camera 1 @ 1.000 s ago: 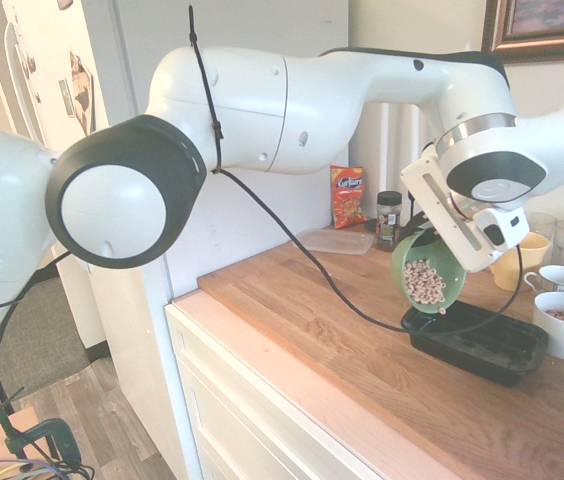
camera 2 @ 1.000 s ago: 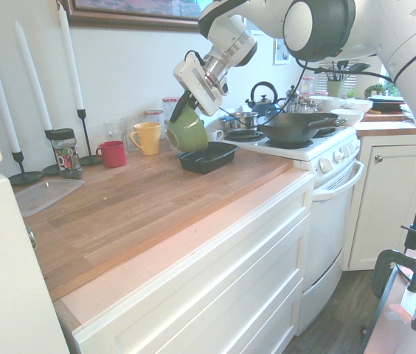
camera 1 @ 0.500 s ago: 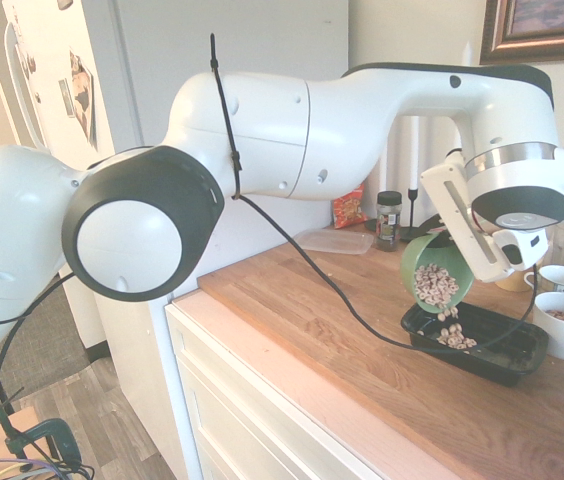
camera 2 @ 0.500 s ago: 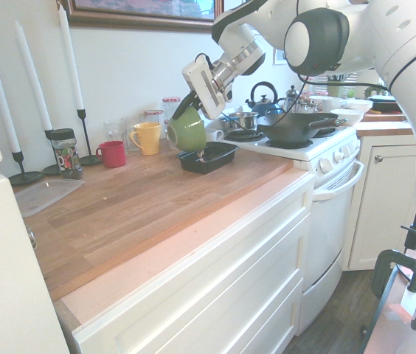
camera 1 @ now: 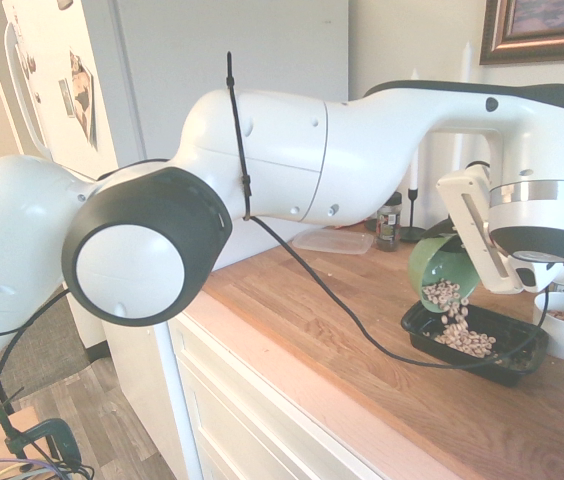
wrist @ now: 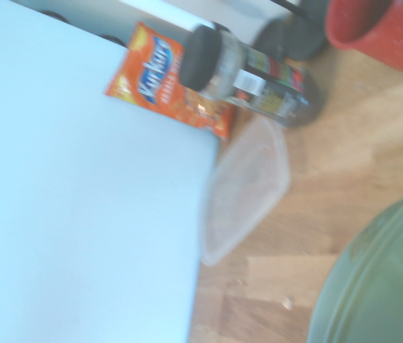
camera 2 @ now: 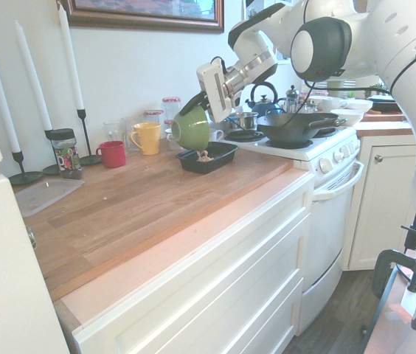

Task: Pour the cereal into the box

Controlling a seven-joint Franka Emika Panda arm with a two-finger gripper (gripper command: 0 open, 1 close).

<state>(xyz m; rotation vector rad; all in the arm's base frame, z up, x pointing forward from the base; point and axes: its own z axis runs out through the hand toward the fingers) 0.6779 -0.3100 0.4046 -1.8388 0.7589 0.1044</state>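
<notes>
The cereal (camera 1: 459, 325), small tan rings, is partly inside the tipped green bowl (camera 1: 442, 268) and partly falling from its lip into a loose heap in the box (camera 1: 507, 362). The box, a shallow black rectangular tray with rounded corners, lies flat on the wooden counter directly beneath the bowl.

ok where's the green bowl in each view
First exterior view: green bowl at right, tipped over the black tray.
Second exterior view: bowl centre-top, over the same tray.
Wrist view: blurred green rim in one corner.
Shared landmark: spice jar.
</notes>
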